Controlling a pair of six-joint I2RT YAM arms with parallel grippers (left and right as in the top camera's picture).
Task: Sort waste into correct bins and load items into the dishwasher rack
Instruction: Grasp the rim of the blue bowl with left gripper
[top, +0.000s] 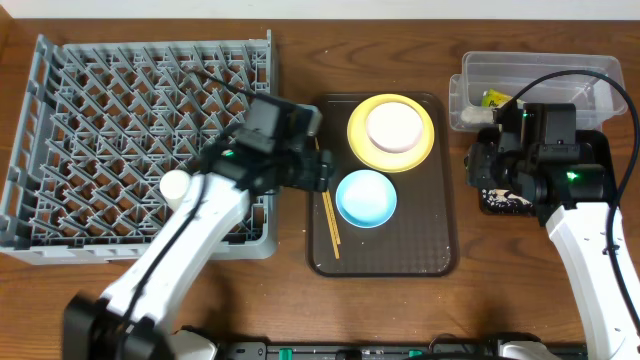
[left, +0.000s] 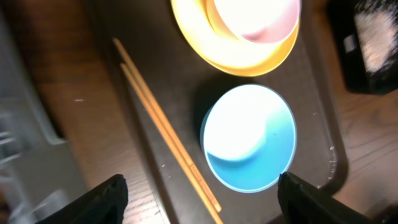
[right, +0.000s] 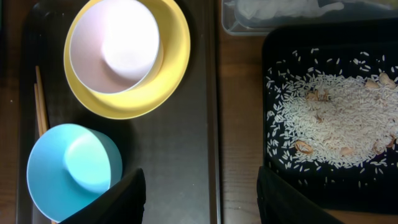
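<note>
A brown tray (top: 400, 255) holds a blue bowl (top: 366, 197), a yellow plate (top: 358, 140) with a pink bowl (top: 393, 127) in it, and wooden chopsticks (top: 328, 215). My left gripper (top: 315, 165) is open and empty above the tray's left edge. In the left wrist view (left: 202, 199) its fingers straddle the chopsticks (left: 165, 130) and the blue bowl (left: 249, 137). My right gripper (right: 202, 199) is open and empty over the tray's right rim, between the blue bowl (right: 68, 168) and a black bin of rice (right: 329, 112).
The grey dishwasher rack (top: 120, 130) fills the left side of the table. A clear plastic bin (top: 540, 70) with some waste in it stands at the back right. The black bin (top: 500, 200) lies partly under the right arm.
</note>
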